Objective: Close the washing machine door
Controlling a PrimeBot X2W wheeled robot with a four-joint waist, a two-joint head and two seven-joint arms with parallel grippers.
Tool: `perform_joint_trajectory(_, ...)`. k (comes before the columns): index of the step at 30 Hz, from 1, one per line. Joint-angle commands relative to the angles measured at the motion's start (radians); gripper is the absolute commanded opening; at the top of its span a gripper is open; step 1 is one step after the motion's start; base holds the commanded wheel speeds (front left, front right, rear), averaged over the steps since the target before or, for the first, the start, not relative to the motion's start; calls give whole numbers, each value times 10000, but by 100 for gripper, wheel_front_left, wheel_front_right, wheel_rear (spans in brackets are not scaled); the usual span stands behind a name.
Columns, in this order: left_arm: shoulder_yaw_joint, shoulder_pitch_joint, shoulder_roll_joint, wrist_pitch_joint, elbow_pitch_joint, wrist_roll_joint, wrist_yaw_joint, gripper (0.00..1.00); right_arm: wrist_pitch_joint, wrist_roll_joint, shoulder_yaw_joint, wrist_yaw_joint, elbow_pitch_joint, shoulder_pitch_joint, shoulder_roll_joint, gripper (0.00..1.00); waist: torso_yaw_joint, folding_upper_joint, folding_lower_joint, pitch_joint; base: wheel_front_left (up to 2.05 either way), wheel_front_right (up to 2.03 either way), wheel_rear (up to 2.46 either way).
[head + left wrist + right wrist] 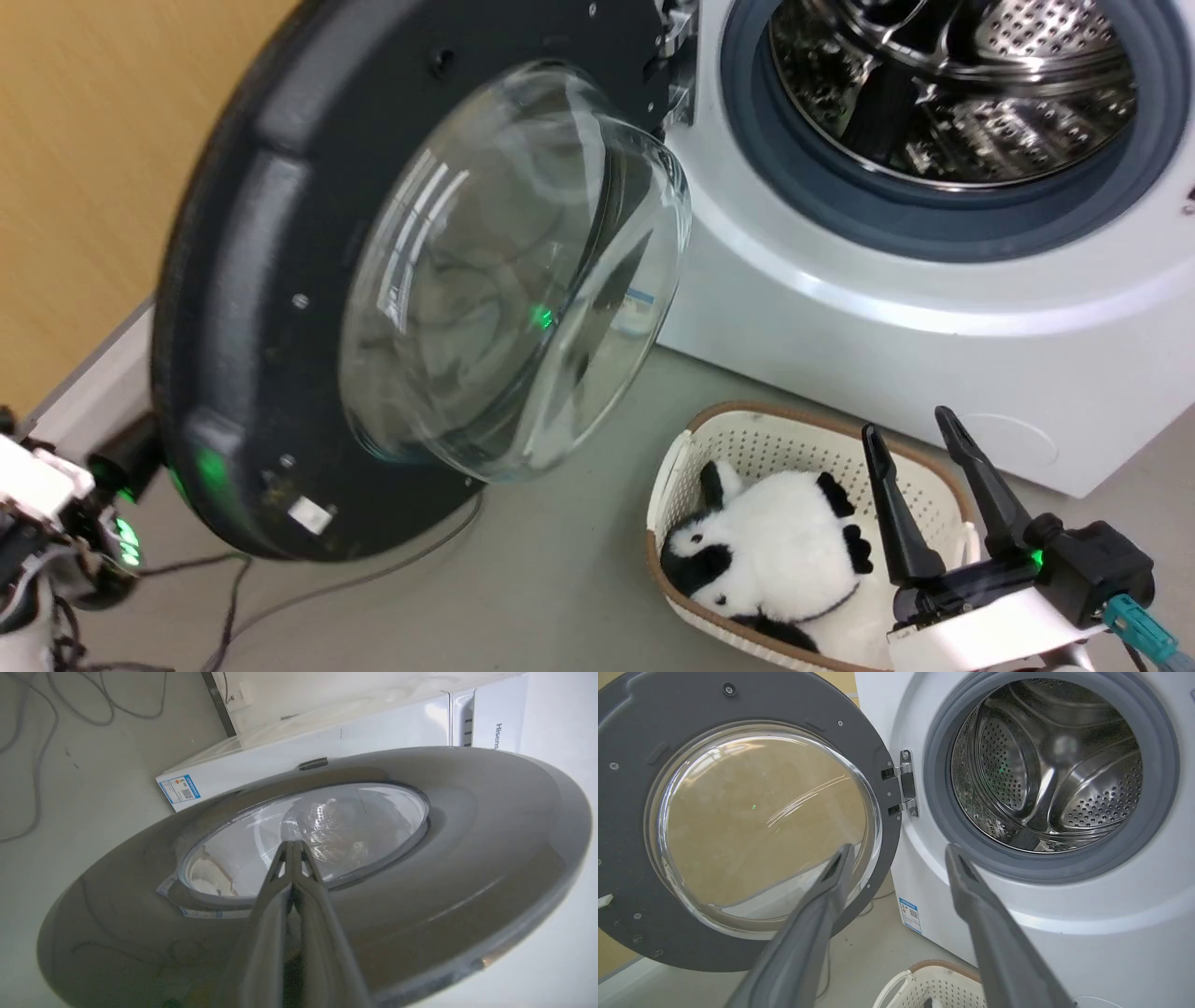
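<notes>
At 8 o'clock in the head view, the left gripper's (293,847) wrist sits just behind the lower rim of the washing machine door (252,280). In the left wrist view its jaws are pressed together, empty, and point across the door's glossy outer face toward the window. Whether the tips touch that face cannot be told.

The door stands wide open, swung out to the 9 o'clock side of the washing machine (887,308). Its matte inner face is turned toward the head camera and the clear glass bowl (513,280) bulges out at its centre. A tan wall (84,140) rises behind it, and thin cables (280,597) trail over the grey floor (541,579) under its 6 o'clock edge. The hinge (903,784) joins the door to the white front at the door's 3 o'clock edge.

Past the hinge, the grey gasket (934,224) rings the shiny perforated drum (962,84). A small blue label (909,914) sits low on the front, toward 7 o'clock of the opening.

At 5 o'clock in the head view, a cream basket (747,415) stands on the floor just beside the machine, with a panda toy (784,551) lying inside. The right gripper (906,422) hangs over the basket's 3 o'clock side, jaws spread apart and holding nothing.
</notes>
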Motion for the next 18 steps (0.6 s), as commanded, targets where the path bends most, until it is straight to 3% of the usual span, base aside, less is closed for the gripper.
perform_joint_trajectory(1,-96,300,-187,298,-207,-206,22,0,-44,45,-4,8,42,-23,75,100,-98,0,0,-158,0,0,0)
perform_joint_trajectory(10,-623,1635,-1080,1725,-2030,-1064,704,0,-44,49,-200,8,89,264,263,100,-643,0,0,-699,0,0,0)
perform_joint_trajectory(18,-1374,3075,-2110,2326,-4175,-1417,1349,0,-44,19,-440,8,35,409,338,100,-1644,0,0,-835,0,0,0)
